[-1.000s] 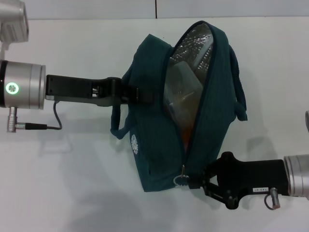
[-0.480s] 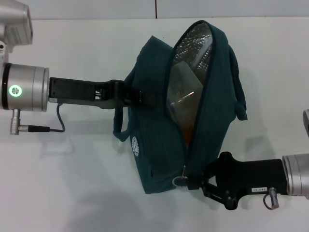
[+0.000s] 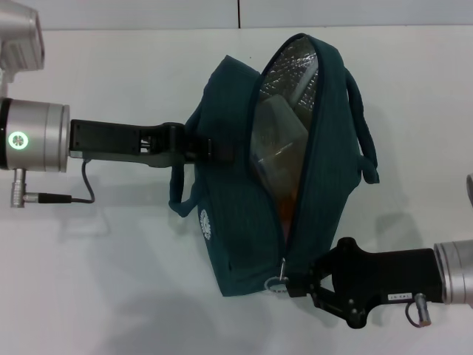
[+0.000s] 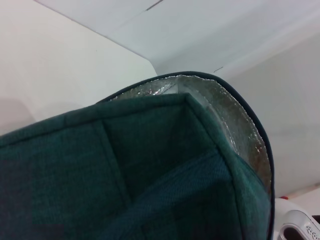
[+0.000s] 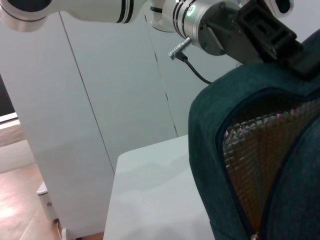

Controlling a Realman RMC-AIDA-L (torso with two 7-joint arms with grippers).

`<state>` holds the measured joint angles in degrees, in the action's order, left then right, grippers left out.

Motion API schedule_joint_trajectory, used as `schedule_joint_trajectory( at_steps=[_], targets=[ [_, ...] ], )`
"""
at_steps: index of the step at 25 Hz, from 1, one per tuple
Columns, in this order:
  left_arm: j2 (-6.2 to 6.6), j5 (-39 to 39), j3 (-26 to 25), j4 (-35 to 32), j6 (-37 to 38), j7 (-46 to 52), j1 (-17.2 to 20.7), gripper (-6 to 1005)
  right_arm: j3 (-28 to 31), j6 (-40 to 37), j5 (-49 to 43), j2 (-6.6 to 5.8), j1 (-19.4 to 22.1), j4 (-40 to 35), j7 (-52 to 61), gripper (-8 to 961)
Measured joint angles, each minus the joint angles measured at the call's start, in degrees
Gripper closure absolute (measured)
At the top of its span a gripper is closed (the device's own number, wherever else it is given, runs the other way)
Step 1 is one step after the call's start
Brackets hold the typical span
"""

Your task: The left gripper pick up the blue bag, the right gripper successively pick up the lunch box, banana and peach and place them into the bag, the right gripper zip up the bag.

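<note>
The blue bag (image 3: 236, 222) stands open in the head view, its silver foil lining (image 3: 292, 66) showing. My left gripper (image 3: 213, 148) is shut on the bag's left side by a handle. The clear lunch box (image 3: 275, 129) lies inside. Below it an orange sliver (image 3: 287, 211) shows, probably the banana. The peach is hidden. My right gripper (image 3: 298, 285) is at the bag's near corner, shut on the zipper pull, whose ring (image 3: 277, 285) hangs just left of the fingertips. The left wrist view is filled by the bag's fabric (image 4: 150, 165). The right wrist view shows the bag's opening (image 5: 235, 105) and the left gripper (image 5: 270, 35).
The bag stands on a white table (image 3: 111, 281). The table's far edge meets a pale wall (image 3: 148, 15) behind the bag. A grey cable (image 3: 85, 188) loops under the left arm's silver cuff.
The right gripper has dropped slightly toward the near edge, and the zipper ring has moved with it. The left arm and bag swayed right, then back left.
</note>
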<state>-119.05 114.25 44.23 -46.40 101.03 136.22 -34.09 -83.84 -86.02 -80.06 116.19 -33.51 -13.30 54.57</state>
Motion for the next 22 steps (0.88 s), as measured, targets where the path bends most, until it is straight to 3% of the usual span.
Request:
schedule_joint_trajectory(
  at_steps=[11,22],
  targets=[
    [0.14,0.0,-0.27,0.0,-0.05,0.02,0.16,955,0.38,-1.83,2.92,-0.6,6.84,-4.29,0.43,942],
    [0.22,0.01,-0.28,-0.01,-0.14,-0.08,0.24,955,3.13,-3.79,4.45,-0.79,9.43,-4.43,0.28,943]
  ],
)
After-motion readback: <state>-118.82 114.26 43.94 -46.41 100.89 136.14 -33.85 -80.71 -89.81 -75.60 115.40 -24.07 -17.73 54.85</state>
